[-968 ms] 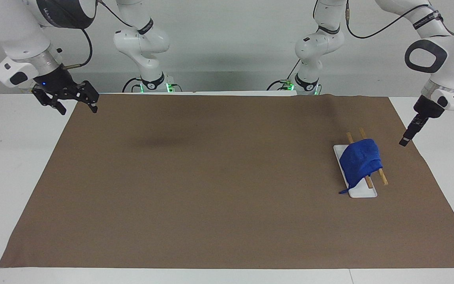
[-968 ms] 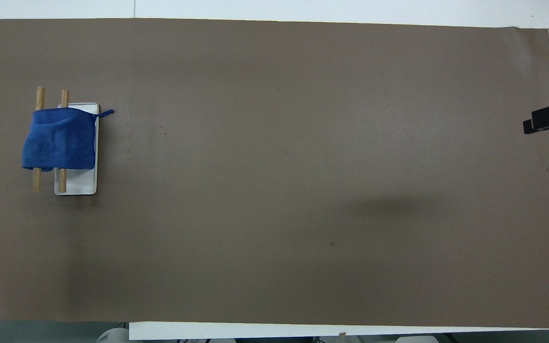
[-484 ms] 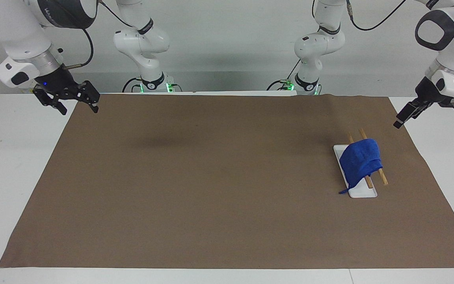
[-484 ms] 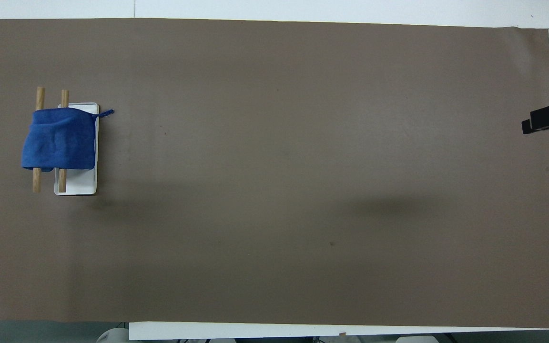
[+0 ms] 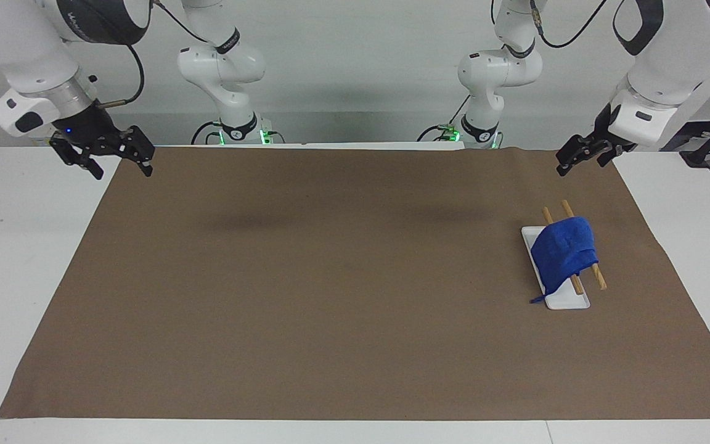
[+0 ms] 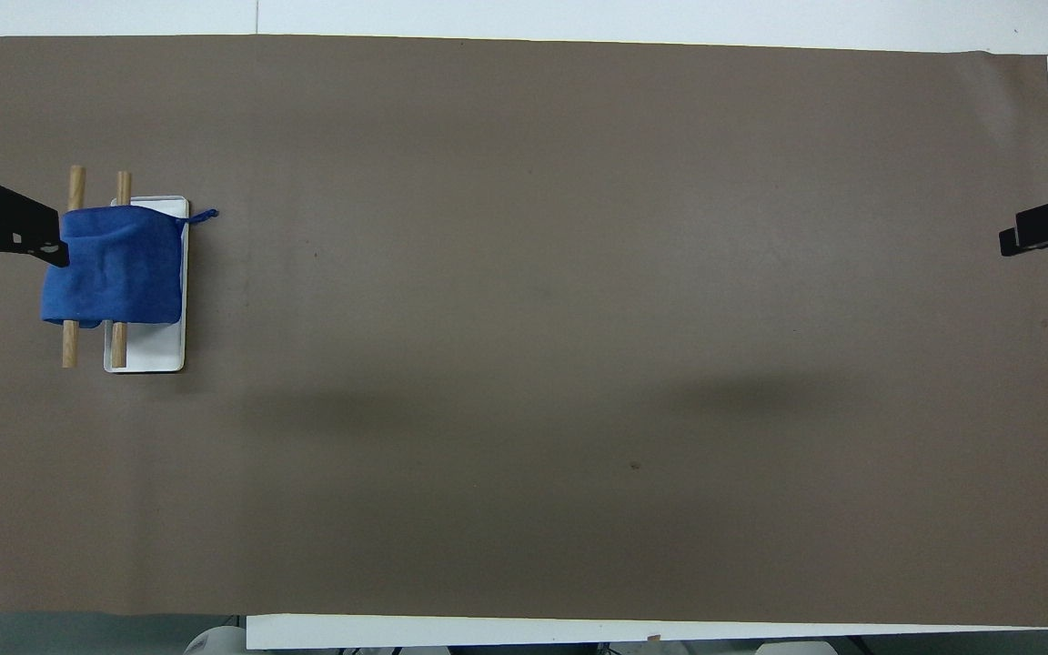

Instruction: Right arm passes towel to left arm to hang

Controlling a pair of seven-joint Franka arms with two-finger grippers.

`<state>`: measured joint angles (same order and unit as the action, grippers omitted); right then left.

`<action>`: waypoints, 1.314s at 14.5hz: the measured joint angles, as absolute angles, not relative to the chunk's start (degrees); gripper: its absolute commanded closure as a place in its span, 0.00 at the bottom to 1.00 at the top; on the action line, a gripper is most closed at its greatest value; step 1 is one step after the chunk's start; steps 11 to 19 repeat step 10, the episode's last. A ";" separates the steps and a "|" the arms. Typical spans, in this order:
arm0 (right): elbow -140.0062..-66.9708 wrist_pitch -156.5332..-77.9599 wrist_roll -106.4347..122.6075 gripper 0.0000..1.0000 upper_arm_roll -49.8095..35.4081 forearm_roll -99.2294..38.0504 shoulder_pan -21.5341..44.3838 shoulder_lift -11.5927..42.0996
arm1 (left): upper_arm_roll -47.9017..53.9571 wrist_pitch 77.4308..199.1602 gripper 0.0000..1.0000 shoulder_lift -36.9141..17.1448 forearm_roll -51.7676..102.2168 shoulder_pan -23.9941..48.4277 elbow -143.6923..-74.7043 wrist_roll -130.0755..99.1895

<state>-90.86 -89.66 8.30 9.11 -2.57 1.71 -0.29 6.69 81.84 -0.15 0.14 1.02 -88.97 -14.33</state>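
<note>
The blue towel [image 5: 564, 251] hangs draped over two wooden rods [image 5: 598, 280] above a white tray [image 5: 567, 302], at the left arm's end of the brown mat; it also shows in the overhead view [image 6: 115, 268]. My left gripper [image 5: 580, 164] is open and empty, up in the air over the mat's edge, clear of the towel. In the overhead view the left gripper [image 6: 4, 264] overlaps the towel's edge only by sight. My right gripper [image 5: 119, 165], with a blue light, is open and empty. It waits over the mat's corner at the right arm's end.
The brown mat [image 5: 330, 277] covers most of the white table [image 5: 16, 259]. The towel's loop tag [image 6: 204, 216] sticks out past the tray. One right finger [image 6: 1047, 226] shows at the mat's edge in the overhead view.
The left arm has risen and swung in from the table's end to over the mat, and its gripper has turned. The towel and the right arm have not moved.
</note>
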 measured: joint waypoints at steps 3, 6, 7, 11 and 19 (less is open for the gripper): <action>-90.99 -89.63 8.30 0.00 9.27 -2.47 1.66 -0.29 | 6.34 80.81 0.00 -0.14 0.13 0.59 -89.05 -12.39; -91.38 -89.60 8.30 0.00 9.32 -1.43 1.63 -0.29 | 6.32 80.66 0.00 1.49 0.13 0.56 -90.39 -9.95; -91.48 -89.52 8.30 0.00 9.33 -1.27 1.55 -0.30 | 6.32 80.66 0.00 2.04 0.13 0.57 -90.75 -9.84; -91.66 -89.24 8.30 0.00 9.37 -1.18 0.46 -0.33 | 6.25 80.66 0.00 3.24 0.33 0.57 -91.28 -9.83; -91.66 -89.24 8.30 0.00 9.37 -1.18 0.46 -0.33 | 6.25 80.66 0.00 3.24 0.33 0.57 -91.28 -9.83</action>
